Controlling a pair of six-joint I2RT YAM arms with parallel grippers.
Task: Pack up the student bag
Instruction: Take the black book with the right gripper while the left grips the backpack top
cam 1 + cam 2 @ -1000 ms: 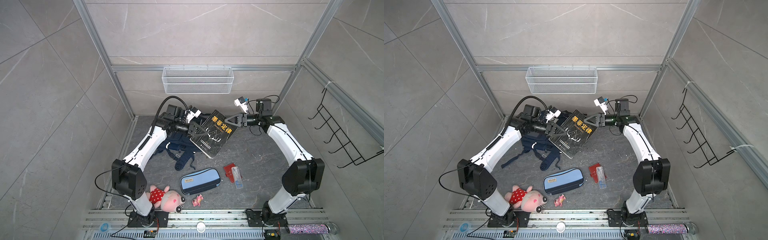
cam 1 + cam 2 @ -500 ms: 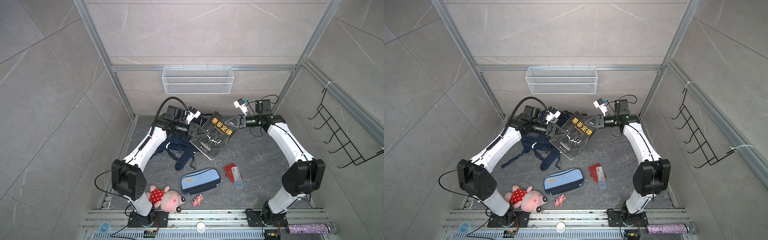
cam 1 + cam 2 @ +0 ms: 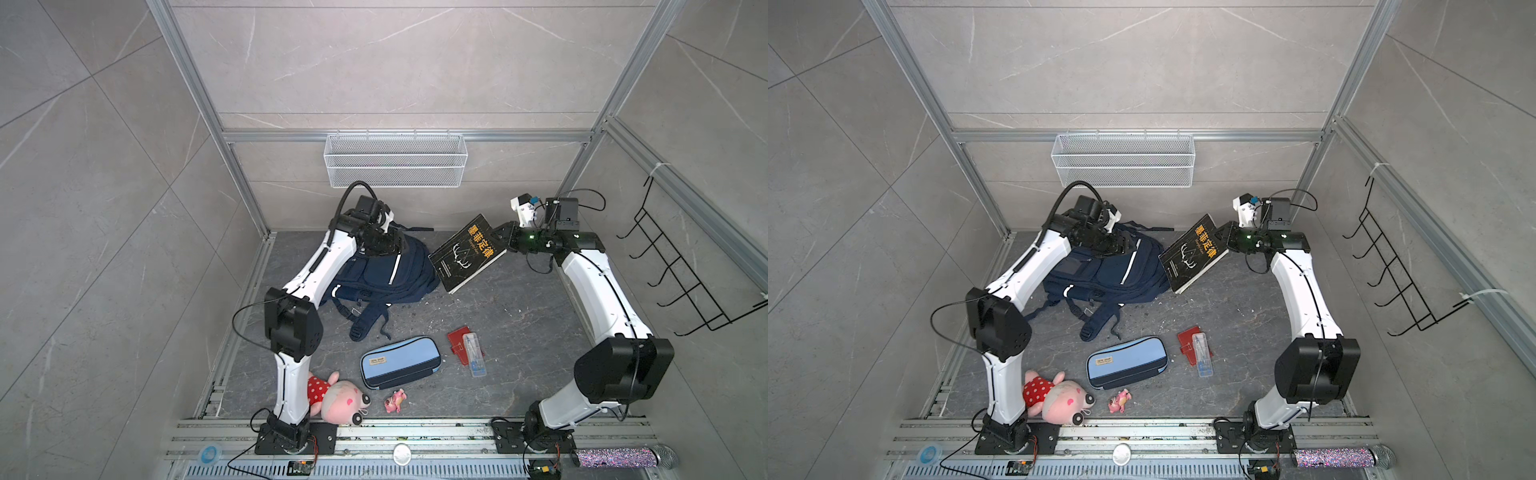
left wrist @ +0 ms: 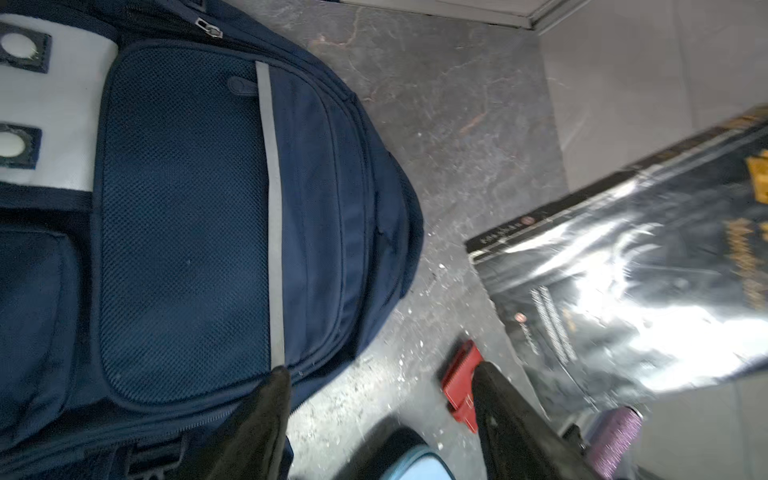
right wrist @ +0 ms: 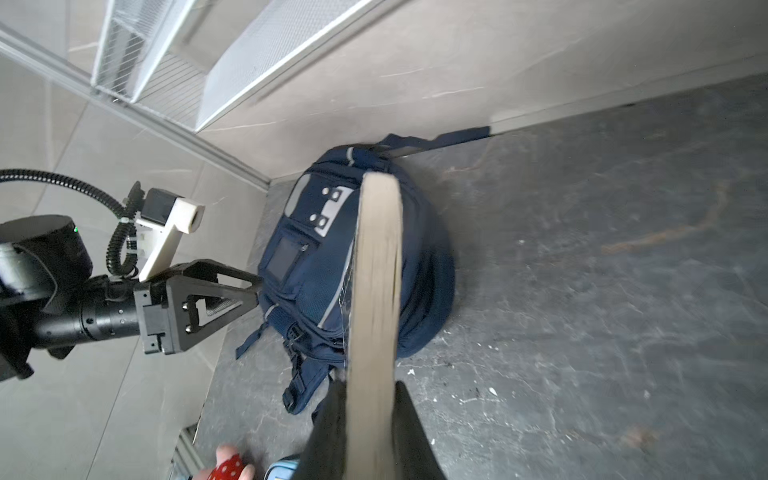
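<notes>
In both top views the bag (image 3: 386, 274) lies on the floor (image 3: 519, 316), just left of centre. The right gripper (image 5: 370, 384) pinches the book (image 3: 467, 253) by its edge and holds it tilted just right of the bag. The left gripper (image 4: 382, 370) hovers at the bag's upper edge, its fingers (image 4: 257, 424) spread and empty

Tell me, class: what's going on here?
The jaws of the right arm are shut on a black book, held beside the navy bag. Those of the left arm hang open by the bag, holding nothing. A pencil case and plush pig lie on the floor.
</notes>
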